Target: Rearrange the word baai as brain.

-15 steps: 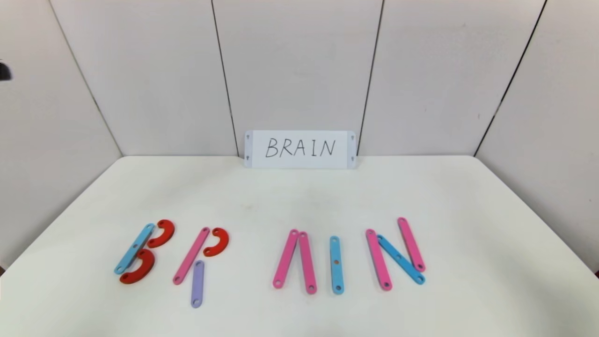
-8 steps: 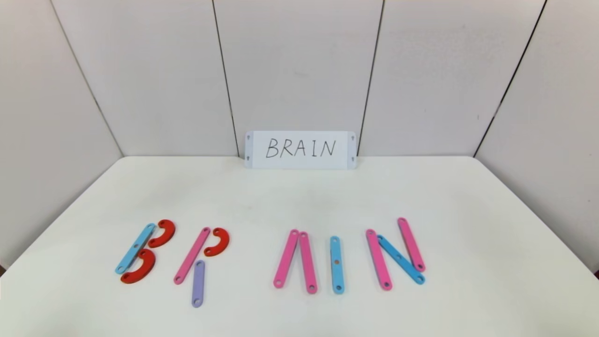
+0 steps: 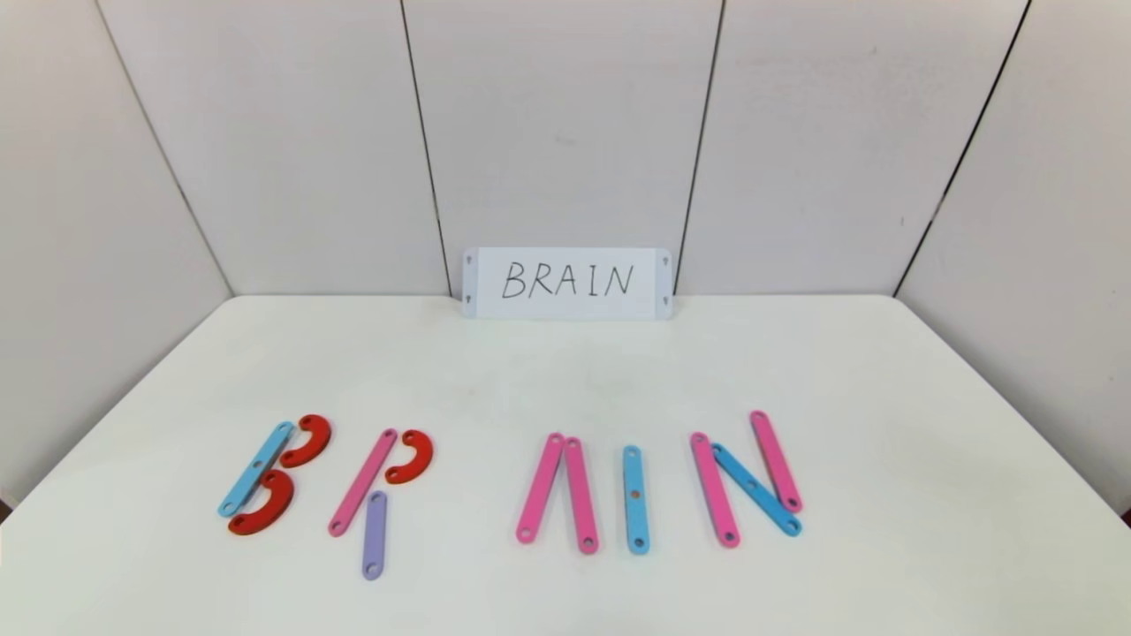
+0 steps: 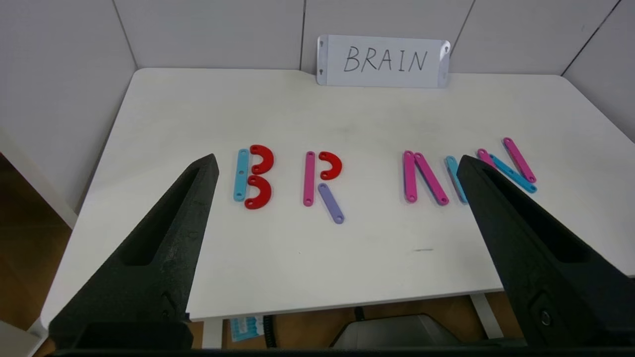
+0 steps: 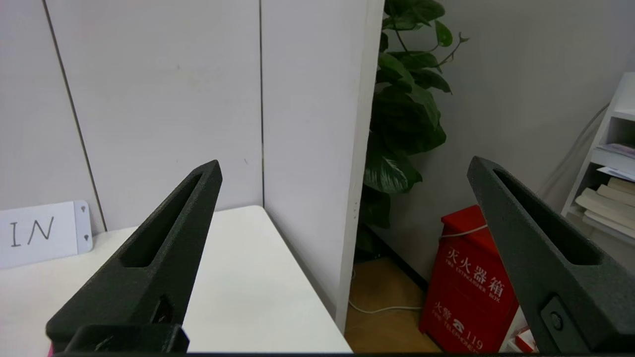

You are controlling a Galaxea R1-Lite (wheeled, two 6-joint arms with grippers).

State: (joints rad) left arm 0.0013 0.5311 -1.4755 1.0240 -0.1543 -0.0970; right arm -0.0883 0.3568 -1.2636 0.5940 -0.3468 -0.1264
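Observation:
The flat holed pieces lie in a row near the front of the white table (image 3: 565, 380). At the left a light-blue strip (image 3: 255, 469) stands with two red curves (image 3: 307, 441). Beside it a pink strip (image 3: 362, 482), a red curve (image 3: 410, 456) and the purple strip (image 3: 374, 534) form an R. Then come two pink strips (image 3: 540, 487) meeting at the top, a single blue strip (image 3: 635, 499), and a pink-blue-pink N (image 3: 756, 489). Neither gripper shows in the head view. My left gripper (image 4: 338, 158) is open and empty, held back past the table's front edge. My right gripper (image 5: 345, 161) is open and empty, held back past the table's front edge, toward the right.
A white card (image 3: 566, 283) with handwritten BRAIN leans on the back wall. White panels enclose the table on three sides. Beyond the right panel stand a red box (image 5: 466, 277) and a plant (image 5: 407, 109).
A dark part at the far left edge of the head view one second ago has gone out of view. The letter pieces have not moved.

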